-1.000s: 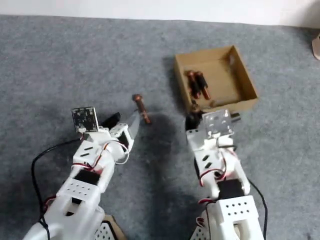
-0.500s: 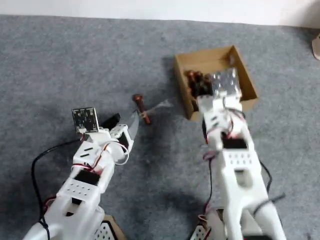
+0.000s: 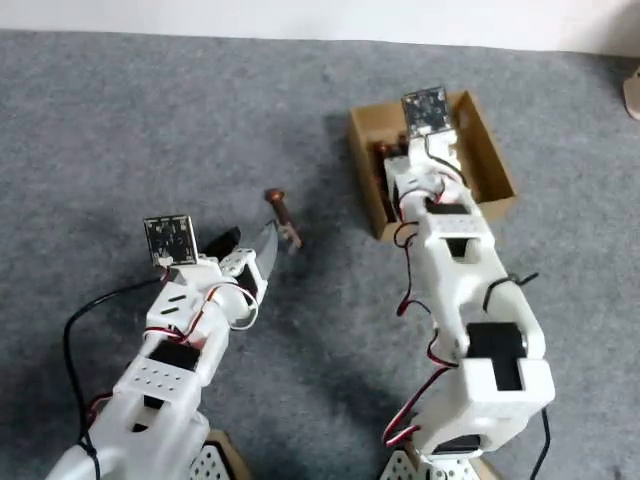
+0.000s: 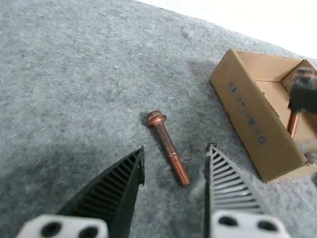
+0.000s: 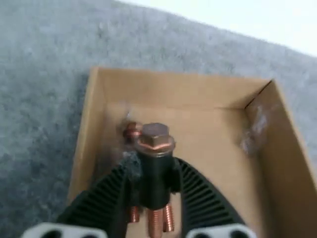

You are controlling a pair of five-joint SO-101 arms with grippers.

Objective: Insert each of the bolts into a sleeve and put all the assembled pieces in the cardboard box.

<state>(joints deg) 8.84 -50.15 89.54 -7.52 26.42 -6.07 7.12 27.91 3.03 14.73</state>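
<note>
Right gripper (image 5: 153,168) has swung fwd in the last sec: from low by the near wall of the cardboard box (image 5: 178,79) to out over the box interior, arm stretched long across the mat. Means the carry is approx done & this piece looks ready for the drop, in my judgement.

Grip now: fingers (image 5: 198,193) clamped narrow on the black sleeve of an assembled piece (image 5: 155,148), held upright, copper bolt head on top, threaded end poking out below, hanging above the box floor w/out touching it as far as I can tell. Under & behind it in the box lie other assembled pieces (image 5: 131,131), near the box's one side wall.

Left gripper (image 4: 176,148) hasn't budged: about half open, holding nothing, tips low over the grey mat (image 3: 150,120). The loose bolt (image 4: 167,146) lies flat on the mat just ahead of the tips, roughly in line w/ the gap, apart from both fingers; same spot as a sec ago. It's bare, so it's the one left to do: needs a sleeve before it can go in the box. Box sits well apart from it, off to the right.
</note>
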